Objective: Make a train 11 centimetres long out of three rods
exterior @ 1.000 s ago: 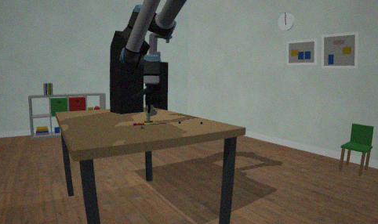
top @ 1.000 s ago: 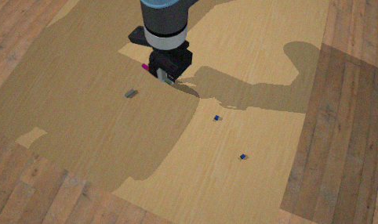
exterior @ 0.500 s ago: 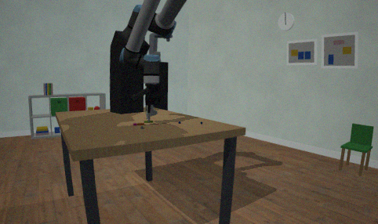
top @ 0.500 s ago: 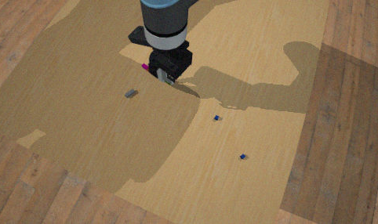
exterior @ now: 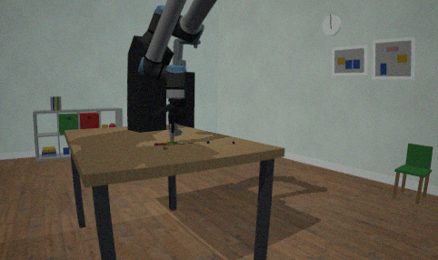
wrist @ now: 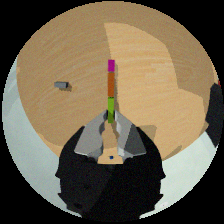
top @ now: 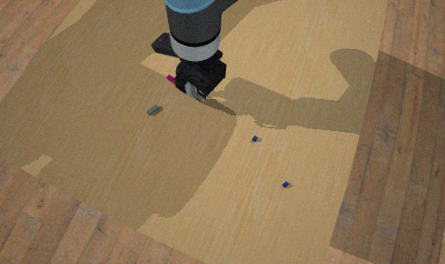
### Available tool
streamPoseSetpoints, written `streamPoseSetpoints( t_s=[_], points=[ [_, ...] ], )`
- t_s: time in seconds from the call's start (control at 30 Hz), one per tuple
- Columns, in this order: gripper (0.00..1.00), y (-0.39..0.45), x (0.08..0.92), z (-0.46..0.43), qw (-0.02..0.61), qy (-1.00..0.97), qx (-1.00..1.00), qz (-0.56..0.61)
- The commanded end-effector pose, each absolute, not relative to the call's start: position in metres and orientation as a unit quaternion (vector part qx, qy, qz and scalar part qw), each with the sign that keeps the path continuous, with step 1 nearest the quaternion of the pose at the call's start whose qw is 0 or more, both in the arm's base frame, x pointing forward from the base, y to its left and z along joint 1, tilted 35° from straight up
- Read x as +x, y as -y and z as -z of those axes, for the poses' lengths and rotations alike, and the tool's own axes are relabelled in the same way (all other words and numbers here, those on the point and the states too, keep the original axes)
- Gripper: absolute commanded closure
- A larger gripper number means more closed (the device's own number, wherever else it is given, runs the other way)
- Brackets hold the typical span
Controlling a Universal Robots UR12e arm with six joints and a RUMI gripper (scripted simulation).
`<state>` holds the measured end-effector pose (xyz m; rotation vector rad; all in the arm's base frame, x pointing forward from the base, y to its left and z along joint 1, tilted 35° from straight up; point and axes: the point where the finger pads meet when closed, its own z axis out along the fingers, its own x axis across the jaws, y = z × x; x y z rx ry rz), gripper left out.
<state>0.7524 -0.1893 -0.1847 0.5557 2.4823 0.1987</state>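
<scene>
Closed to a narrow gap, the gripper (wrist: 111, 121), its pale grey wedge-shaped fingers pinching the near end of the lime rod (wrist: 111, 108). Lying flat on the table (exterior: 179, 159), that small square-sectioned stick, end to end with an orange rod (wrist: 111, 84) and, beyond it, a short magenta rod (wrist: 111, 64): one straight line running away from the wrist camera. From above, mostly hidden under the black gripper body, only the magenta tip poking out at its left and a sliver of lime below.

To the left of the line and well apart, a stubby grey rod (top: 153, 110), matte, lying at a slant. Further right and nearer, two tiny blue cubes (top: 255, 138) (top: 285, 185), well apart from each other and from the line.

Light wood-grain top on dark straight legs, crossed by the arm's broad shadow. Around it, plank floor in warmer brown.
</scene>
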Motion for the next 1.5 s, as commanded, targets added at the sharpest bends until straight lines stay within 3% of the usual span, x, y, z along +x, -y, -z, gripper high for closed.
streamPoseSetpoints(
  t_s=[0.0, 1.47],
  points=[
    [1.0, 0.1893, 0.7544, 0.1869, 0.291, -0.931, 0.208, -0.074],
    [0.97, 0.1893, 0.7551, 0.188, 0.291, -0.931, 0.208, -0.074]
  ],
)
